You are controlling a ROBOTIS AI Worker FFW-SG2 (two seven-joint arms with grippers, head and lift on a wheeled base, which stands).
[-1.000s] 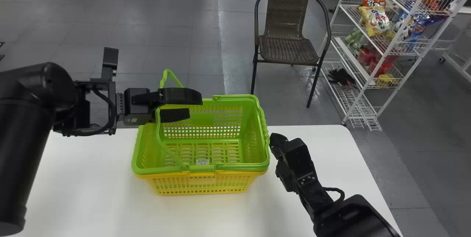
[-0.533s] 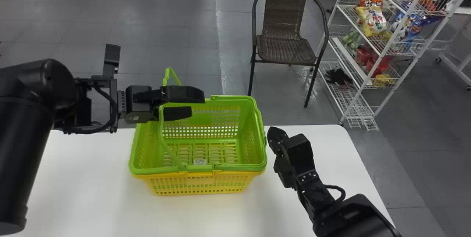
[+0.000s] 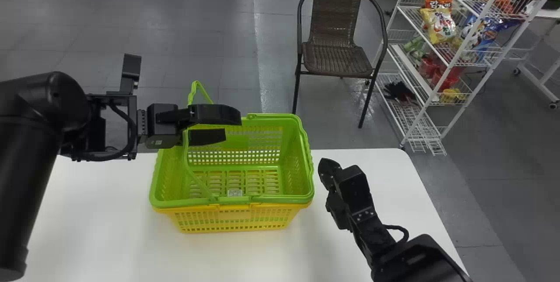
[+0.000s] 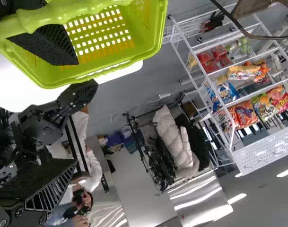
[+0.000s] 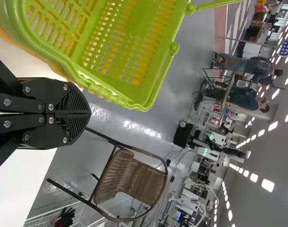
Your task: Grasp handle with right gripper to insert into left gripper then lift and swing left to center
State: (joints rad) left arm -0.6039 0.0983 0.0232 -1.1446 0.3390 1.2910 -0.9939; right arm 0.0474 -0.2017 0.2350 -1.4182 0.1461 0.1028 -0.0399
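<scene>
Chair (image 3: 337, 50), white table (image 3: 96, 220) and green basket (image 3: 291, 155) have all slipped a little leftward in the head view, while both grippers keep nearly their old places in it. We read that as the robot or its viewpoint shifting; the basket has not risen from the table, so we judge the lift is still to come. A slightly wider gap now parts its rim from the right gripper (image 5: 89, 113), whose fingers are pressed together on nothing.

The left gripper (image 3: 232, 127) reaches over the basket's left end with its fingers spread wide, the raised handle (image 3: 185, 153) upright near the base of them. From here we can't be certain whether the handle lies between the fingers or just beside them. If it is between, we would close those fingers before lifting; if not, the handle could drop away, and the right gripper would need to guide it in.

The green basket sits nested in a yellow basket (image 3: 236, 220), both looking like moulded plastic, with slotted and square-holed walls under a smooth, rounded rim. Its second handle (image 3: 238, 200) lies flat along the near rim. The left fingers are matt black slabs, ribbed at the side. Behind, we see woven brown seating on a thin dark frame, glossy grey floor tiles and a white wire rack (image 3: 455, 61) of crinkled, shiny packets.
</scene>
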